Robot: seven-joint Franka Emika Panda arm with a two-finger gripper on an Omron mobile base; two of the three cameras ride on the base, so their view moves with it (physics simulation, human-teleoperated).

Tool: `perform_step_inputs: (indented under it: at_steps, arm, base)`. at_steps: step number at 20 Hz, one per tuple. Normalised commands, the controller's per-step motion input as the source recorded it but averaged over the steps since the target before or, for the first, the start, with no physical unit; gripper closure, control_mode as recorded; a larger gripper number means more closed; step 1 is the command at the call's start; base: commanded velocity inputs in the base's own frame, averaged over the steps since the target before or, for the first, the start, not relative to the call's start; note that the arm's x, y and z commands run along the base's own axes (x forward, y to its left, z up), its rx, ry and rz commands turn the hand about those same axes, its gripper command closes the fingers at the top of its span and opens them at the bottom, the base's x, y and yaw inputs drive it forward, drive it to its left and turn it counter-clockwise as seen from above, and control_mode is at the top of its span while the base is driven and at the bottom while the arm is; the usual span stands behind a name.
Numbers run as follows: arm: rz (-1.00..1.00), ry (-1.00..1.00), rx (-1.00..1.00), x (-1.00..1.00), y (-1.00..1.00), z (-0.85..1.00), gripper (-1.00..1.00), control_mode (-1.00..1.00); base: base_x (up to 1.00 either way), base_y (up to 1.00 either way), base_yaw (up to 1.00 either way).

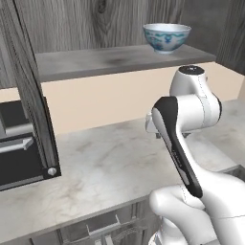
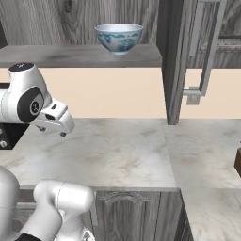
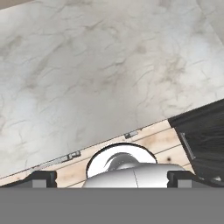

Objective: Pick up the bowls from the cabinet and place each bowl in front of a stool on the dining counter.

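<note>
Your view of the gripper (image 3: 112,177) is poor in the left base view, where the arm's own elbow and wrist mostly cover it, but clear in the right one, and in the hand view you see just the two dark finger tips (image 3: 43,178) low at the frame's bottom edge. They stand far apart, spread as wide as they go, with nothing between them and nothing touched. Below them lies the marble bench (image 3: 96,74), then its front edge and a strip of pale wood floor (image 3: 162,142).

You can find the white bowl (image 1: 167,37) with its blue-green pattern sitting upright on the grey shelf (image 1: 95,61) of the cabinet (image 2: 66,16), toward the shelf's right end in both base views. It is round and deep, with a narrow foot. A dark brown corner of something (image 2: 238,162) is cut off at the right edge of the right base view; you cannot tell what it is.

The open cabinet door (image 2: 181,56) is grey woodgrain with a long metal bar handle (image 2: 207,52). The black toaster oven (image 1: 19,148) sits partly hidden behind the other door's edge, at the left of the left base view. The bench is light grey-beige, faintly veined and smooth.
</note>
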Motion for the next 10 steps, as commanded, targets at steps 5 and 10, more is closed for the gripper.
perform_step_inputs:
  at_steps: [5, 10]
  arm:
    - [0.00, 0.00, 0.00, 0.00, 0.00, 0.00, -1.00, 1.00]
    - [0.00, -0.09, 0.00, 0.00, -0.11, 0.08, -1.00, -1.00]
  base:
    - [0.00, -0.03, 0.00]
    - [0.00, -0.01, 0.00]
